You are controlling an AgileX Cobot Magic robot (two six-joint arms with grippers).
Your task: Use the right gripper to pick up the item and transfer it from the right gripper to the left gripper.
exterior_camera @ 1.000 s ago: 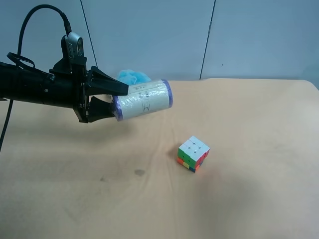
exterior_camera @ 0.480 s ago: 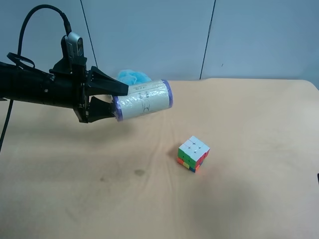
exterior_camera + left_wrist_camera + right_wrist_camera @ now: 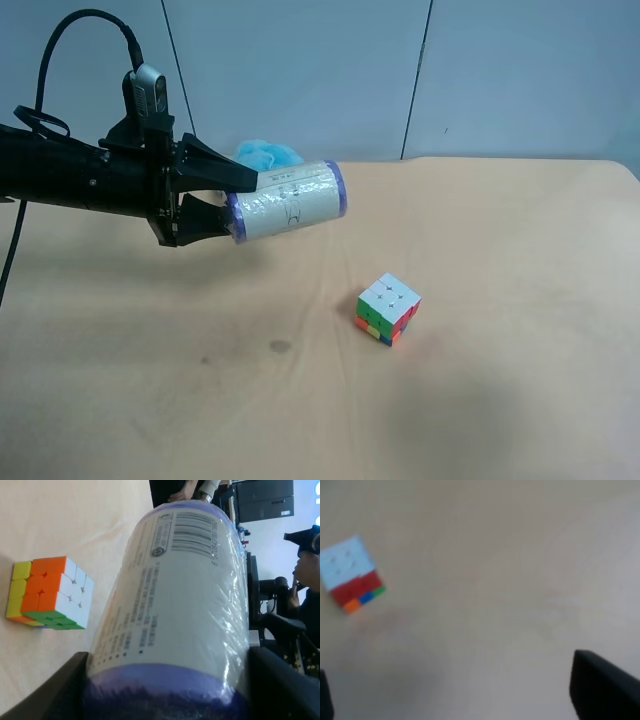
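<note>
One can (image 3: 287,203) in left gripper (image 3: 236,206) jaws

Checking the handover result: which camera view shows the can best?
The exterior high view: the whole can shows, held sideways above the table by the left gripper. The left wrist view shows the can close up between the fingers, partly cropped. The right wrist view does not show it.

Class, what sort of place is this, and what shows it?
Probably a robotics lab: the left gripper holds the item above a tan table, a puzzle cube lies there, and dark cabinets stand behind.
</note>
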